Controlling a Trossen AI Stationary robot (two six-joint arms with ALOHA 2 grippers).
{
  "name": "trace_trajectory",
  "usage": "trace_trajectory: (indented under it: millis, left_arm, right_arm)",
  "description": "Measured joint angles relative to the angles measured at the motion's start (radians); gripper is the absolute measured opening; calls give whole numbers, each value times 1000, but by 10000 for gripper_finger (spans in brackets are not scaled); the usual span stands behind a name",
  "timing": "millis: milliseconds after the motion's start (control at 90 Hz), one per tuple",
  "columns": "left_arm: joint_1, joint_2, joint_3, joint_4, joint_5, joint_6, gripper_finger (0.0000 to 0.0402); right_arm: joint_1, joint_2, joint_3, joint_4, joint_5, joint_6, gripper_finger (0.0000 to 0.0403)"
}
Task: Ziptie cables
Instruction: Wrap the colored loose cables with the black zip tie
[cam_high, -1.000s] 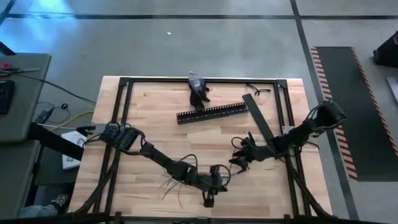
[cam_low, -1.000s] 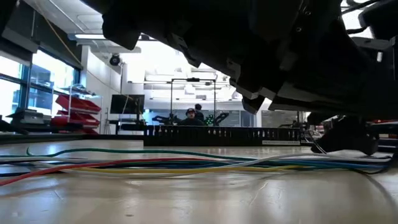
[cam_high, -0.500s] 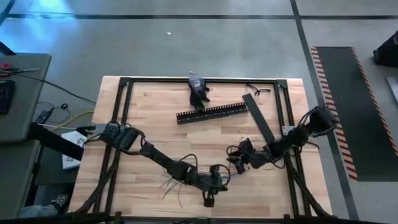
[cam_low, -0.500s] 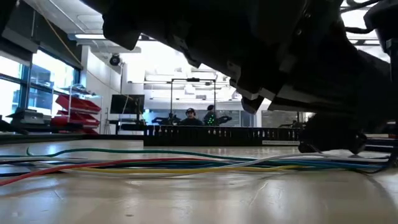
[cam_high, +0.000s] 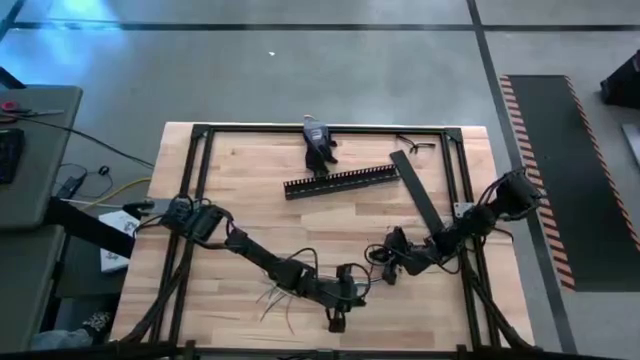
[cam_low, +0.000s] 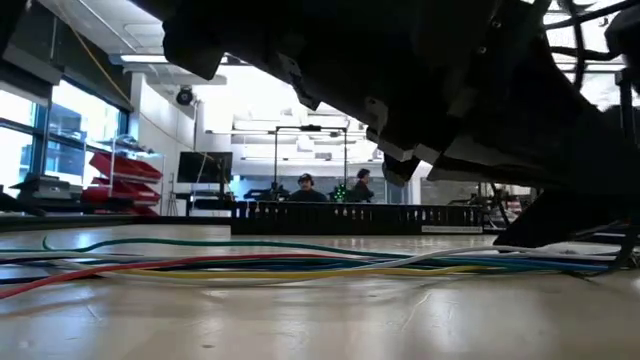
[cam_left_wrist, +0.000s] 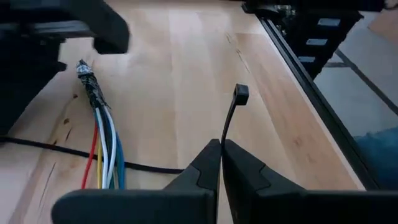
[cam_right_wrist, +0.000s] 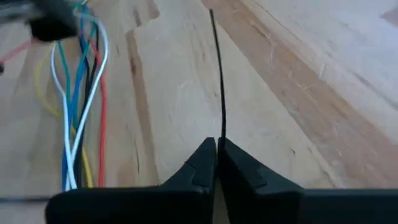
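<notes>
Both grippers were closed on one ziptie (cam_left_wrist: 228, 118): left gripper (cam_left_wrist: 221, 149) near its head, right gripper (cam_right_wrist: 216, 151) on its tail. The cables (cam_left_wrist: 102, 140) lay on the table (cam_high: 250, 200) nearby. The tie appeared not yet looped; binding remained.

Count taken across all views.

- Arms: two, each with one gripper: left gripper (cam_left_wrist: 221, 147), right gripper (cam_right_wrist: 216, 145).
- Cables (cam_left_wrist: 104, 144): one bundle, taped at one end. Strands in at least five colours: red, yellow, white, blue, green.
- Headed zip tie (cam_left_wrist: 230, 115): one, with the left jaws closed on it.
- Thin black strip (cam_right_wrist: 219, 74): one, with the right jaws closed on it.
- Comb-edged duct (cam_high: 342, 181): one.
- Flat black lid strip (cam_high: 417, 190): one.
- Worktop (cam_high: 250, 190): one.
- Persons beyond the worktop, low view: two, first person (cam_low: 305, 187) and second person (cam_low: 362, 183).
</notes>
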Motion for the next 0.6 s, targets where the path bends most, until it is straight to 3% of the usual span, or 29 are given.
trace_trajectory:
  millis: [233, 411, 600]
  left_arm:
    - [3, -1, 0, 8, -27, -117, 0]
    - [19, -21, 0, -3, -35, -132, 0]
    - [38, -62, 0, -39, -18, -183, 0]
  right_arm:
    - [18, -2, 142, -161, 97, -333, 0]
    - [39, -2, 256, -373, 267, -553, 0]
    - [96, -4, 289, -404, 357, -729, 0]
